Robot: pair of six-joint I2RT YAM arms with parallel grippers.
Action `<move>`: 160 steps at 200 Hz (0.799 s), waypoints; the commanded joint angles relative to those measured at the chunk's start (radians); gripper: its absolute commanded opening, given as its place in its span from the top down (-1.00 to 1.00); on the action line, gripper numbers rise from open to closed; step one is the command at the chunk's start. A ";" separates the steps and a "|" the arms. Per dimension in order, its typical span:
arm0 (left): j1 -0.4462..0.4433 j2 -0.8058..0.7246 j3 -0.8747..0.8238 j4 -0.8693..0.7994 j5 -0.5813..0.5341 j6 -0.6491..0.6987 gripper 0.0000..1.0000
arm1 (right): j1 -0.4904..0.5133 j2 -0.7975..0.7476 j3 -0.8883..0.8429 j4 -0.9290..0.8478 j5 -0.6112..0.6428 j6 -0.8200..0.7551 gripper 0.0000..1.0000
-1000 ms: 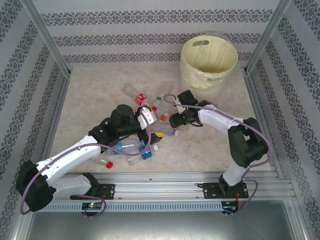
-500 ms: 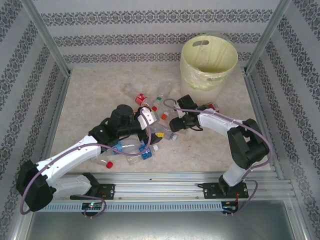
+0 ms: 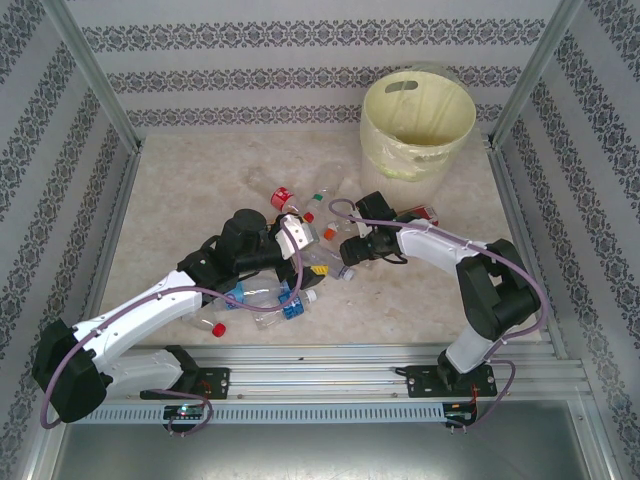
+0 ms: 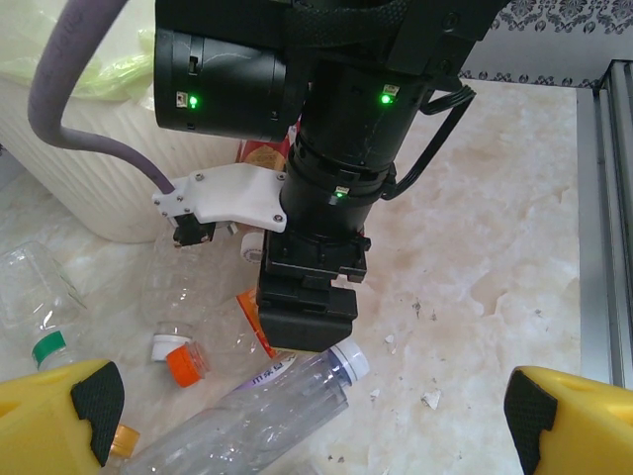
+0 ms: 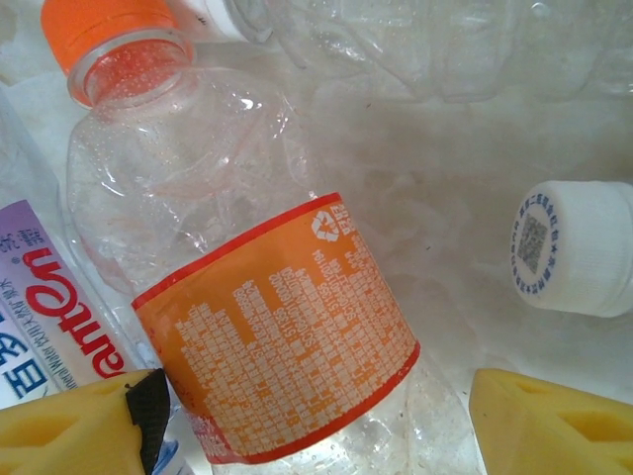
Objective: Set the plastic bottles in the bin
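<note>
The right gripper (image 5: 307, 421) has its jaws apart, with one yellow finger (image 5: 69, 426) on each side of the lower body of an orange-label bottle (image 5: 277, 336). The finger with the black pad sits at the label edge. The other finger stands clear of the plastic, so the bottle is straddled, not clamped. This bottle lies crumpled on the table (image 3: 190, 190), its orange cap (image 5: 114, 35) pointing away from the jaws. A purple-print bottle (image 5: 45, 317) lies just beside it on one side, and a white cap (image 5: 574, 247) lies near it on the other. The left gripper (image 4: 312, 430) has its jaws fully apart and holds nothing. A white-capped bottle (image 4: 257, 406) lies on the table between its fingers, and the right arm (image 4: 336, 148) points down just beyond that bottle's cap. In the top view both grippers face each other over the bottles (image 3: 290, 270), a loose cluster at table centre. The bin (image 3: 418, 125) stands upright at the far right corner, close beside the cluster.
</note>
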 commanded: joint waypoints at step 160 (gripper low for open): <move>-0.012 -0.009 0.028 -0.004 0.016 0.008 -1.00 | -0.026 -0.206 -0.187 0.033 0.052 0.103 -0.48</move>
